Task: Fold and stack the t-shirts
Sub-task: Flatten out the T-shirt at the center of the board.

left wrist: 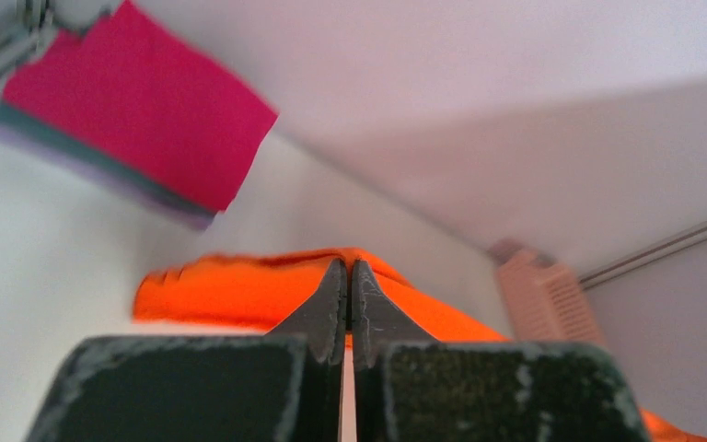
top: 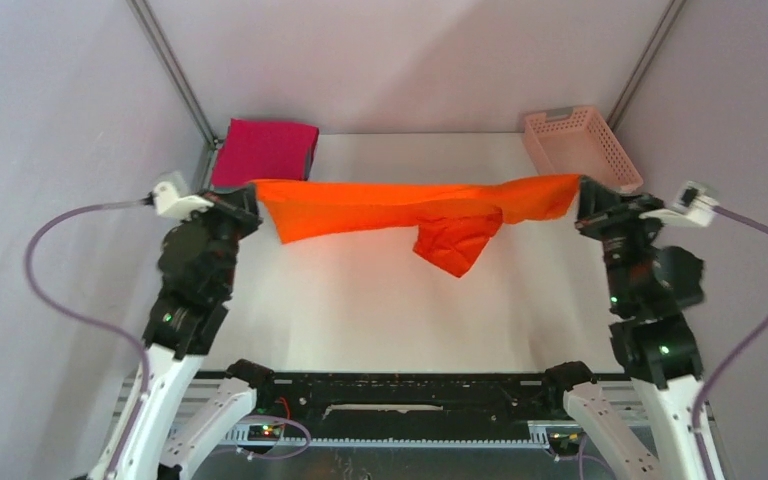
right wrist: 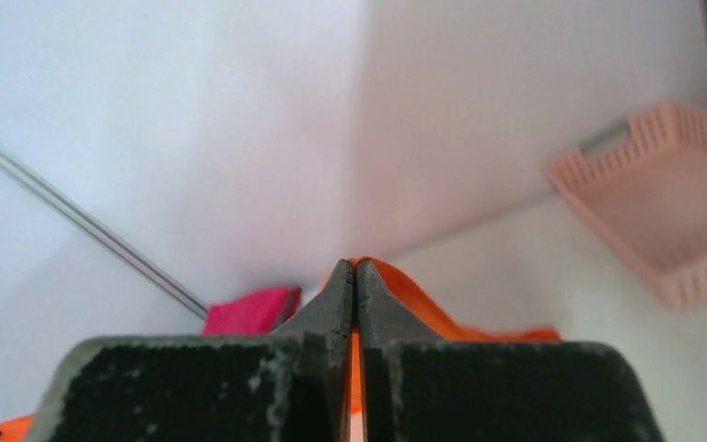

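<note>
Left claw (top: 252, 196) and right claw (top: 582, 197) are each grasping the orange tee (top: 380, 208), holding it stretched between them.

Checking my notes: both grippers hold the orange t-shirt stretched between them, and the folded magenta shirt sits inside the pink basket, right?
No. The top view shows the folded magenta shirt at the back left, apart from the pink basket at the back right. The left gripper and right gripper do hold the orange t-shirt stretched between them.
</note>
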`<state>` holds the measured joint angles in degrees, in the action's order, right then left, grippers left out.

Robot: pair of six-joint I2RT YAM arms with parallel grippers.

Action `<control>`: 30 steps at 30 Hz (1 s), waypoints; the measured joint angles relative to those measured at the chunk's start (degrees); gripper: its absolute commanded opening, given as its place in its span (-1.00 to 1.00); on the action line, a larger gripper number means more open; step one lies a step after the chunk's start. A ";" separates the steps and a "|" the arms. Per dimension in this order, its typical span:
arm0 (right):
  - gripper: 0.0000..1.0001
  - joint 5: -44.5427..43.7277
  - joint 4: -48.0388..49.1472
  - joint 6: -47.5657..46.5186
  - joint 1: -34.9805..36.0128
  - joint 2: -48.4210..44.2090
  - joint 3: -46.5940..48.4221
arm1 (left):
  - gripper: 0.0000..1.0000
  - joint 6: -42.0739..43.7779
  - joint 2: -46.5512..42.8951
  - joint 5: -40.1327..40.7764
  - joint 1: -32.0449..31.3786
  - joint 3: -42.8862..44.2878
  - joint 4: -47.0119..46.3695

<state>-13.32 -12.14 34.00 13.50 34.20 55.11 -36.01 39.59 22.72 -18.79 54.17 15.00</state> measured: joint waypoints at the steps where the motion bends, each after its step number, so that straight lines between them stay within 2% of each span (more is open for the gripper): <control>1: -1.00 -0.02 -0.35 -0.68 0.00 -0.68 2.25 | -1.00 0.28 -1.81 0.02 0.00 1.40 0.57; 7: -1.00 2.29 -4.37 -4.11 0.00 -1.60 18.08 | -1.00 2.10 -8.55 -2.32 0.00 11.78 4.66; 13: -1.00 7.61 -11.56 -6.49 0.00 0.31 36.15 | -1.00 3.72 -10.08 -6.93 -0.02 24.44 8.41; 18: -1.00 9.51 -14.71 -8.79 -0.02 3.30 47.69 | -1.00 4.85 -10.23 -8.26 -0.04 30.82 10.05; 24: -1.00 8.33 -15.45 -12.52 -0.02 4.90 45.35 | -1.00 5.03 -8.74 -7.28 -0.07 28.57 9.46; 28: -1.00 5.14 -11.39 -16.35 -0.02 7.28 34.40 | -1.00 4.96 -3.06 -2.27 -0.04 20.35 5.64; 30: -1.00 2.56 -8.55 -18.08 -0.04 9.07 26.71 | -0.89 4.52 2.05 2.21 -0.04 13.38 2.62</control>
<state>-10.76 -20.69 15.92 13.45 43.27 81.82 -31.48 41.65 24.93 -18.83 67.55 17.63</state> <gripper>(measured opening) 0.009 0.008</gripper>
